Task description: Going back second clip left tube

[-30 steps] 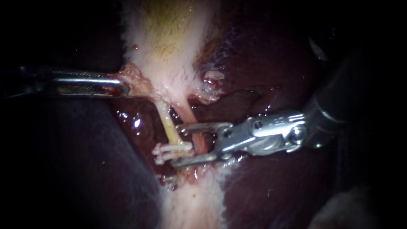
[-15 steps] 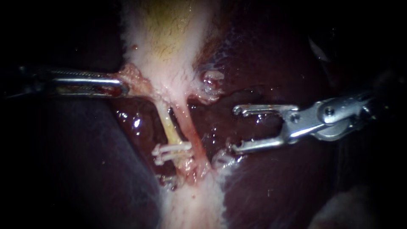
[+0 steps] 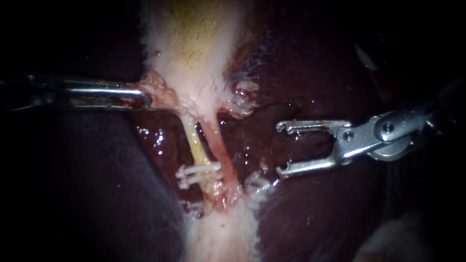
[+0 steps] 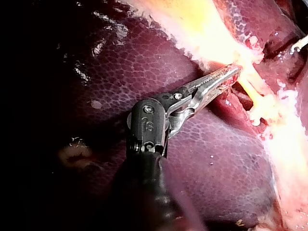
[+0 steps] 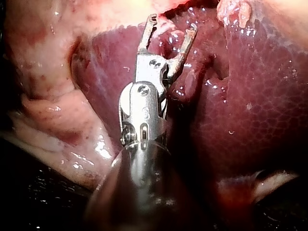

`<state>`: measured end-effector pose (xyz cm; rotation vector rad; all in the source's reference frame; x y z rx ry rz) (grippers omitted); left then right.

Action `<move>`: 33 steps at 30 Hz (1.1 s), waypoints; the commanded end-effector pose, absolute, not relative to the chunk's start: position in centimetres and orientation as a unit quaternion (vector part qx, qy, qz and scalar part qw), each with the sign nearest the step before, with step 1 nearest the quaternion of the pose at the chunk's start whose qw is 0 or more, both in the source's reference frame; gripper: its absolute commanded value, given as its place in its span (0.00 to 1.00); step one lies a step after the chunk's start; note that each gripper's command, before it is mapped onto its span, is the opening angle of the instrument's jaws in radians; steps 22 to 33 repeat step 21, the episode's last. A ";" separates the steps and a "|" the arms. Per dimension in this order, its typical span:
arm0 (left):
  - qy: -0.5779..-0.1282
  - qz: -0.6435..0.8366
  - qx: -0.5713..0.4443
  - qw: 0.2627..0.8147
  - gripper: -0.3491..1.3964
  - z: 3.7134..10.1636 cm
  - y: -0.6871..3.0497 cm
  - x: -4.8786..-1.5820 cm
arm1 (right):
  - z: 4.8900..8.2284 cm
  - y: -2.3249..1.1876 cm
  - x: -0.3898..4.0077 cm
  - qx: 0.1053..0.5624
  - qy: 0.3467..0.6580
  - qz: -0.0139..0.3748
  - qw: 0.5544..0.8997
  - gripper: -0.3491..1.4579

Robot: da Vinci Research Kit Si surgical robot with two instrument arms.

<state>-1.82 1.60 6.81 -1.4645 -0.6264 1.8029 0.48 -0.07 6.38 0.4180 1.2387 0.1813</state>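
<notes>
Endoscope view: left tube (image 3: 196,145) slants down-right, clips (image 3: 195,175) crosswise.

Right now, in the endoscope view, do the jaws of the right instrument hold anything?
No: the right instrument's jaws stand open and empty over the liver, apart from the clipped left tube.
</notes>
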 end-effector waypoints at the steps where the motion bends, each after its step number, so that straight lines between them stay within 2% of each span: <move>1: -0.241 0.700 -0.567 0.361 0.00 6.85 1.60 -1.84 | 6.38 -0.07 0.48 0.194 0.575 0.084 0.790 0.47; 12: -0.232 0.705 -0.566 0.360 0.00 7.25 1.60 -2.07 | 6.37 -0.07 0.46 0.196 0.576 0.083 0.789 0.47; 33: -0.231 0.707 -0.564 0.359 0.00 7.30 1.58 -2.08 | 6.36 -0.06 0.45 0.196 0.576 0.083 0.789 0.47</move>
